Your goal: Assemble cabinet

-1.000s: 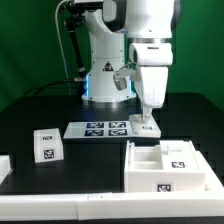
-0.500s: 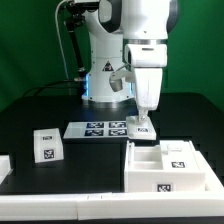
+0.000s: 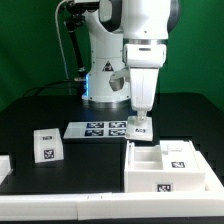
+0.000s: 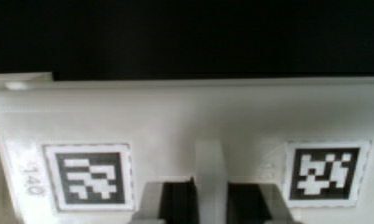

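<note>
The cabinet [image 3: 168, 166] is the big white boxy body with open compartments and marker tags, at the front on the exterior view's right. My gripper [image 3: 139, 113] hangs straight down behind it, just beyond the marker board's end on the exterior view's right. It is shut on a smaller white tagged part [image 3: 140, 127], held up above the table. In the wrist view this part [image 4: 202, 115] fills about the lower two thirds of the frame, with two tags on its face. A thin white ridge of it sits between my dark fingers [image 4: 180, 203], at my gripper [image 4: 216, 195].
The marker board [image 3: 98, 129] lies flat in the middle of the black table. A small white tagged block [image 3: 45, 145] stands on the exterior view's left, and another white piece [image 3: 4, 165] shows at that edge. The robot base [image 3: 100, 80] is behind.
My gripper has moved a little toward the exterior view's left, carrying the small white tagged part with it. Nothing else has moved.
</note>
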You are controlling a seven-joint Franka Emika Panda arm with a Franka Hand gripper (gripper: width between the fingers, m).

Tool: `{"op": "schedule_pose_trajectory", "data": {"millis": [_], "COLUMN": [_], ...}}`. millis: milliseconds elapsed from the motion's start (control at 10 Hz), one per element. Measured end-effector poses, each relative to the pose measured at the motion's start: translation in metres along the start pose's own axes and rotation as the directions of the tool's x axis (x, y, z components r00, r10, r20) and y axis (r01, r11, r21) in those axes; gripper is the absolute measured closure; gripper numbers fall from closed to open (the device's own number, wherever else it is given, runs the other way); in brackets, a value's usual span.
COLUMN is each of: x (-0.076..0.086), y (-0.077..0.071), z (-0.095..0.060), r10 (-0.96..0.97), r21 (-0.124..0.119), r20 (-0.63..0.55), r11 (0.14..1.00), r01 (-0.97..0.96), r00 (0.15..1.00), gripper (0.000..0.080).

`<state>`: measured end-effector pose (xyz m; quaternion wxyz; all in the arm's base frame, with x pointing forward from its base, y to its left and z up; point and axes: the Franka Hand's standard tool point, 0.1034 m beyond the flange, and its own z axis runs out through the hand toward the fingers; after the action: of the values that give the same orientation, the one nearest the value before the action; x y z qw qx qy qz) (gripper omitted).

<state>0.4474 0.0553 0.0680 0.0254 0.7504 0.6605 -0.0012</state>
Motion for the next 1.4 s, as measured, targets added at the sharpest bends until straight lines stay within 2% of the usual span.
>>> {"op": "schedule_pose_trajectory", "data": {"millis": [600, 1400], "x": [0.008, 0.002], "y": [0.016, 0.021], "z": [0.003, 0.007], "r10": [-0.006, -0.056], "r21": [-0.013, 0.002], "r20": [-0.011, -0.005], "r11": [1.000, 0.998], "r01": [0.006, 0.056], "r00": [1.000, 0.998], "gripper": [0.0731, 0.0731]}}
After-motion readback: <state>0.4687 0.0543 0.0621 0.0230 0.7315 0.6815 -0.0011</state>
